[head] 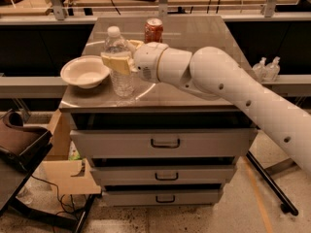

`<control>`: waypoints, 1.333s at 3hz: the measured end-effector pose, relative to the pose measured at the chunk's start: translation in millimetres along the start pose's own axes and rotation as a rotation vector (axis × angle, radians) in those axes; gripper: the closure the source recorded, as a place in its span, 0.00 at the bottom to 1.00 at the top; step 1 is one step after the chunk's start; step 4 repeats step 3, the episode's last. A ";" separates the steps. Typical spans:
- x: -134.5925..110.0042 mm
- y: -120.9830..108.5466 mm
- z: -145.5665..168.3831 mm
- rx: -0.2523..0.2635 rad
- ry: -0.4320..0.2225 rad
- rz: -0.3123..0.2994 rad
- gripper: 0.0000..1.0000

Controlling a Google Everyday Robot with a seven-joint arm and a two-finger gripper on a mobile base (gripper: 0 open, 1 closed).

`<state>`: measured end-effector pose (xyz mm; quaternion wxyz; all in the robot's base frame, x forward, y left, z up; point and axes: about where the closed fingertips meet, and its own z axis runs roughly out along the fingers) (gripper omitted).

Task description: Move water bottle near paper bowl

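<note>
Camera view shows us the gripper (119, 59) opening around the water bottle (121, 82) — it stands upright on the cabinet top (204, 38), just beside the paper bowl (83, 73). We see a soda can (153, 30) behind, apart from both.

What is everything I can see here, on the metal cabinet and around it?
water bottle: one, clear with white cap, upright just right of the bowl.
paper bowl: one, white, front left of the cabinet top.
soda can: one, orange-red, upright at the back of the top.
cabinet: one, grey metal, centre; three drawers shut.
small bottles: two, clear, on a ledge at the right.
cardboard box: one, tan, on the floor at the left.
arm: one, white, reaching in from the right.
gripper: one, pale fingers opening round the water bottle's middle.
</note>
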<state>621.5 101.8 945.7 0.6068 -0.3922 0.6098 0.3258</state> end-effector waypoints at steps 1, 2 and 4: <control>-0.5 1.7 1.5 -0.004 0.000 -0.001 0.58; -0.9 3.3 2.8 -0.007 0.000 -0.001 0.36; -1.6 5.4 4.5 -0.011 -0.001 -0.002 0.05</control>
